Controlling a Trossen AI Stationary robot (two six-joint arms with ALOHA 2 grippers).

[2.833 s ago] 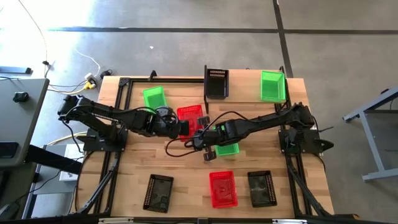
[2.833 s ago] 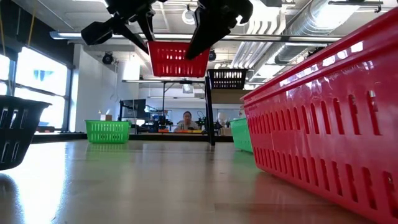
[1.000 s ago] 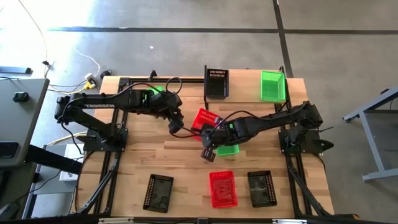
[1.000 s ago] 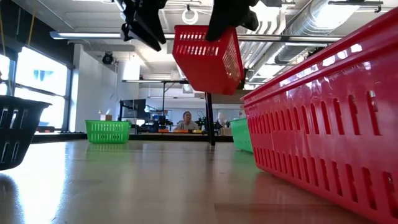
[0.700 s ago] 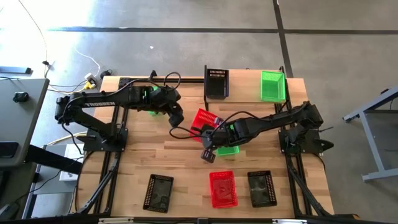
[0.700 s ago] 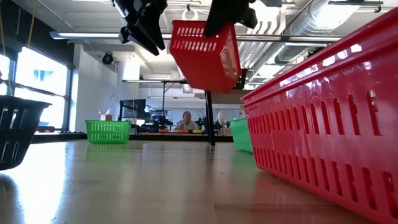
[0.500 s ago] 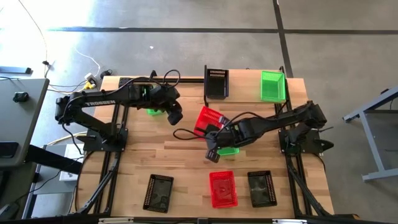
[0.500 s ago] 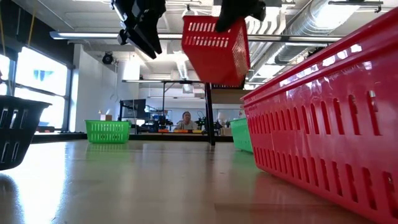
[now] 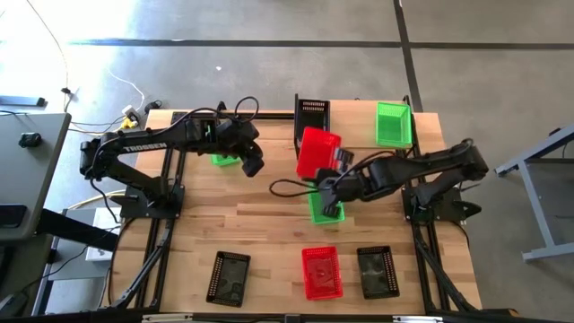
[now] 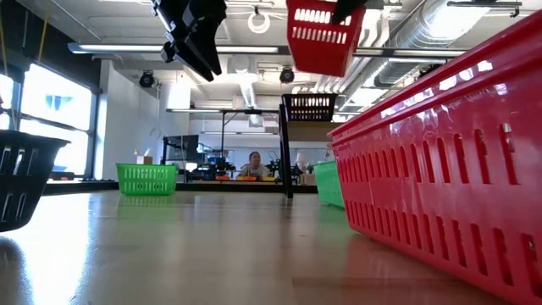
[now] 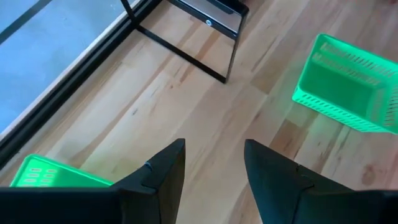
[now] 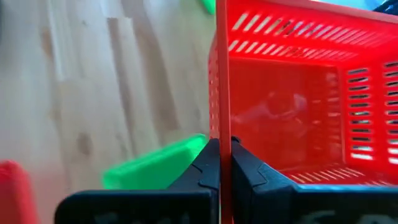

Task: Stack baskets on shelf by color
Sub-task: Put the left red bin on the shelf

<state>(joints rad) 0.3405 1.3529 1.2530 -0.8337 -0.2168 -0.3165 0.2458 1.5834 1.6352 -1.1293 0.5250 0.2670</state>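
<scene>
My right gripper is shut on a red basket and holds it high over the table's middle, close to the shelf. A black basket stands on that shelf. Under the right arm a green basket sits on the table. My left gripper hangs open at the far left with nothing between its fingers, beside another green basket. A third green basket stands at the far right. Along the near edge stand a black basket, a red one and another black one. My right gripper pinches one wall of the red basket at its top rim, one finger outside and the other inside. The arm reaches in from the table's right. The basket hangs lifted clear, strongly tilted.
The shelf's black post stands just left of the black basket. Black metal frame rails run along the table's left and right sides. Bare wood lies between the arms and the near row. A person sits far off in the room.
My right gripper has carried the red basket up and toward the far right, to beside the shelf. The basket was nearly level and is now strongly tipped. My left gripper has drawn a little toward the far edge and opened partway.
</scene>
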